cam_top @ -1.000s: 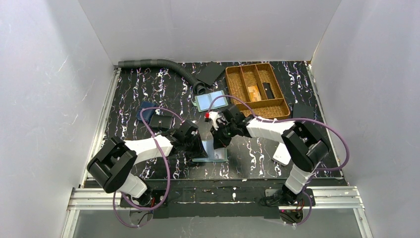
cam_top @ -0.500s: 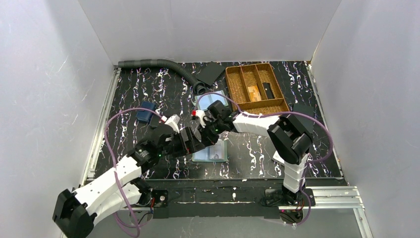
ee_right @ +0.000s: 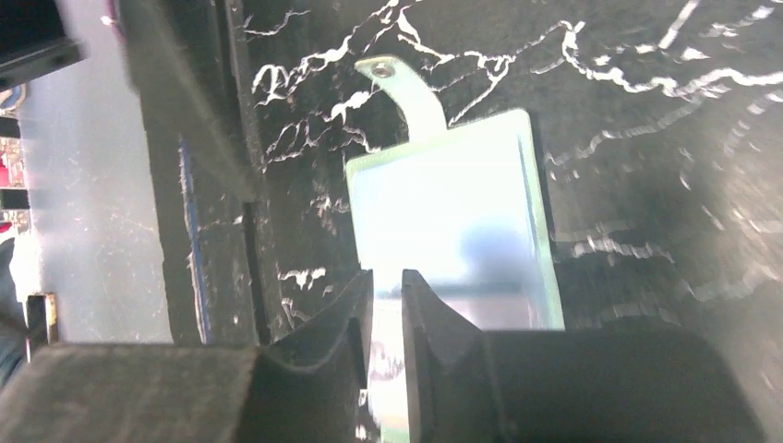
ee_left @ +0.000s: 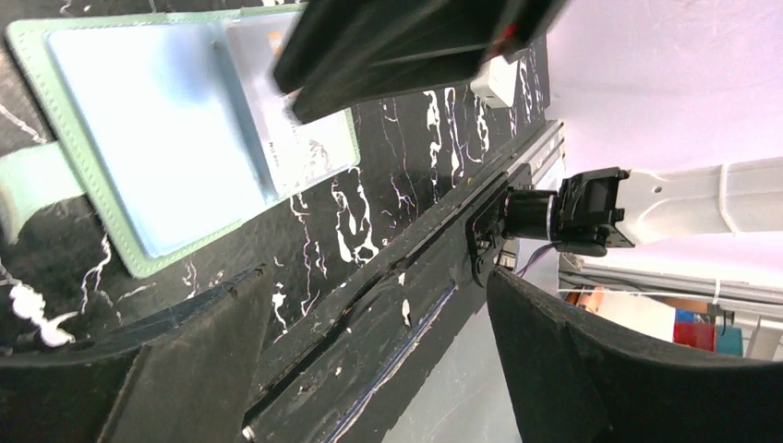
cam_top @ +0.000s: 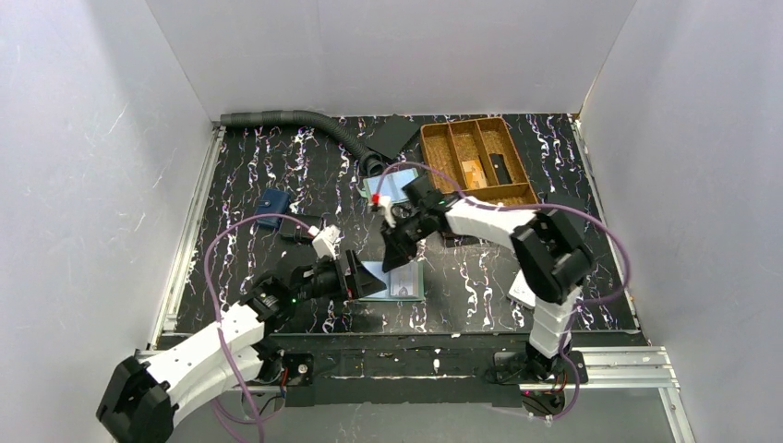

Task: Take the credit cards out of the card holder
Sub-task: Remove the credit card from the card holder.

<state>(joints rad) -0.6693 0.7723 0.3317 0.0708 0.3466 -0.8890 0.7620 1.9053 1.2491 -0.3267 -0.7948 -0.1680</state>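
Observation:
The card holder [cam_top: 409, 286] lies open and flat on the mat near the front, teal-edged with a pale blue panel [ee_left: 157, 138] and its side tab [ee_right: 399, 85] sticking out. A pale whitish-grey credit card [ee_left: 297, 152] lies partly tucked in it. My right gripper [cam_top: 395, 257] hangs just above the holder [ee_right: 462, 212], jaws a narrow gap apart [ee_right: 388, 281], nothing clamped; the card [ee_right: 385, 365] shows through the gap. My left gripper [cam_top: 365, 277] sits at the holder's left edge, wide open and empty [ee_left: 379, 277]. The right gripper [ee_left: 406, 46] covers part of the card.
A wicker tray [cam_top: 517, 198] with small items stands at the back right. A second pale-blue holder [cam_top: 383, 185] lies behind the right gripper. There is a grey hose [cam_top: 286, 118] at the back, a blue wallet [cam_top: 272, 208] on the left, and a white object [cam_top: 524, 288] by the right arm.
My left gripper has gone from nearly shut to wide open, and its arm has drawn back toward the near left. The right jaws have parted slightly. The holder's raised flap now lies flat.

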